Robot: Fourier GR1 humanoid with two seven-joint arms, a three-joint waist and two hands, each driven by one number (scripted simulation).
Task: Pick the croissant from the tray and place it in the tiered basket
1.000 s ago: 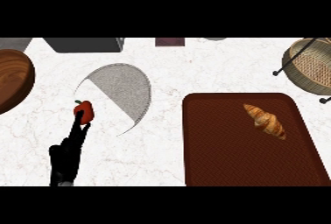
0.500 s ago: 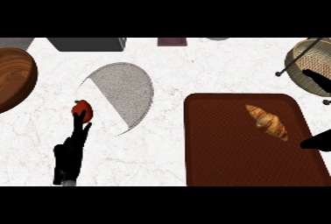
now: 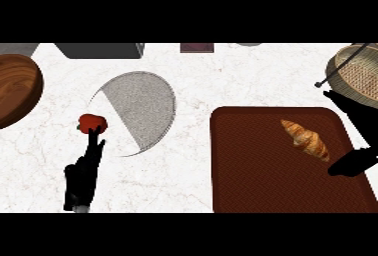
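1. Currently the croissant (image 3: pixel 305 139) lies on the brown tray (image 3: pixel 258 175), in the tray's upper right part, long axis slanted from upper left to lower right. Nothing grips it.
2. Right hand (image 3: pixel 353 163) shows as a dark shape at the tray's right edge, just beside the croissant's lower end. Contact with the pastry cannot be judged, and its fingers cannot be made out, so released or clenched: cannot tell.
3. Tiered basket (image 3: pixel 359 74) sits at the upper right, beyond the tray's top right corner; woven bowl with a dark wire frame, partly cut by the view's edge. It is apart from the croissant.
4. Grey plate (image 3: pixel 140 107) lies to the left of the tray, on the white marbled counter (image 3: pixel 221 75).
5. Small red fruit (image 3: pixel 93 123) rests on the counter at the plate's lower left edge.
6. Left hand (image 3: pixel 85 172) rises from the lower left, fingers straight and relaxed, tips at the red fruit's underside, not curled round it.
7. Wooden bowl (image 3: pixel 16 87) occupies the far left edge, partly out of view.
8. Along the top edge: a grey box (image 3: pixel 100 50) and a small dark-red item (image 3: pixel 196 47), both cropped.
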